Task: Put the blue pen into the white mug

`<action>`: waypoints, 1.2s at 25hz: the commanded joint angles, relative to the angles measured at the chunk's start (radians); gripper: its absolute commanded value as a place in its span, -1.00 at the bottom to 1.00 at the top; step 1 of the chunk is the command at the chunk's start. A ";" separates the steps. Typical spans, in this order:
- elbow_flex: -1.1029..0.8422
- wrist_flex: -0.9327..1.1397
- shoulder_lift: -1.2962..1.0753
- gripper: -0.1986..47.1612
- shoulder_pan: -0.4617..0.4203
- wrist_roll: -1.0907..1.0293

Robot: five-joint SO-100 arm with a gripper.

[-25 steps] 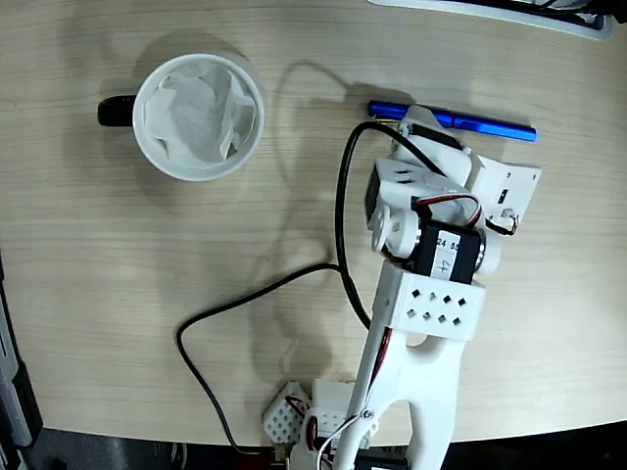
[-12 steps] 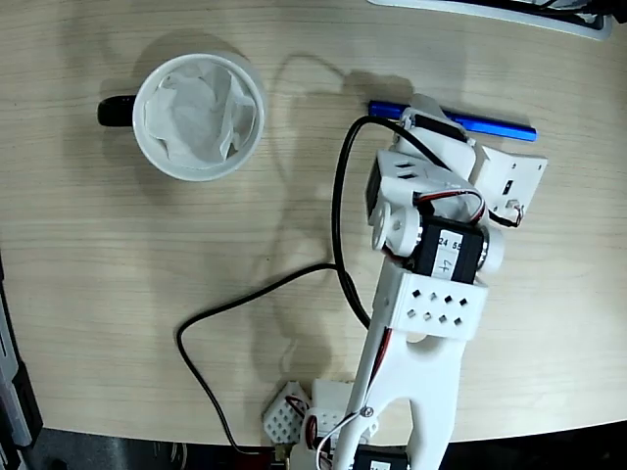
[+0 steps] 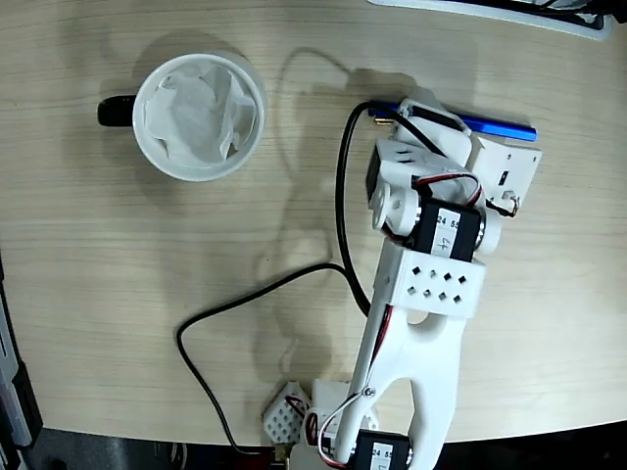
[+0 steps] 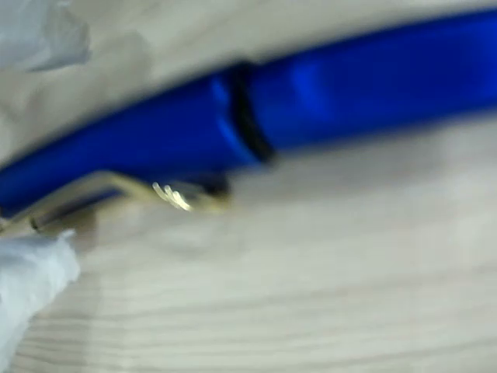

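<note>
Gripper (image 3: 423, 117) directly over blue pen (image 3: 500, 126); fingers part open, pen not yet gripped. Wrist view: white fingertips (image 4: 31, 272) at frame edges, pen (image 4: 326, 101) very close, blurred, gold clip (image 4: 116, 190) along cap, lying on wooden table (image 3: 147, 274). White mug (image 3: 199, 116) well apart to left in fixed view, paper-lined, black handle (image 3: 116, 111) pointing left.

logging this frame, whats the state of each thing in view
blue pen: lying flat on the table, partly hidden under the arm, not lifted
white mug: upright, crumpled white paper inside, no pen in it
gripper: down over the pen; fingers mostly hidden, part open
black cable: slack, looping across the table
</note>
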 commanded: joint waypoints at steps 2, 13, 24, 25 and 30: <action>-0.048 0.015 0.002 -0.30 0.006 0.006; -0.052 0.011 -0.040 -0.45 0.006 0.006; -0.052 0.009 -0.046 -0.99 0.006 0.008; -0.052 0.009 -0.044 -0.99 0.006 0.008; -0.052 0.009 -0.023 -0.99 0.009 0.008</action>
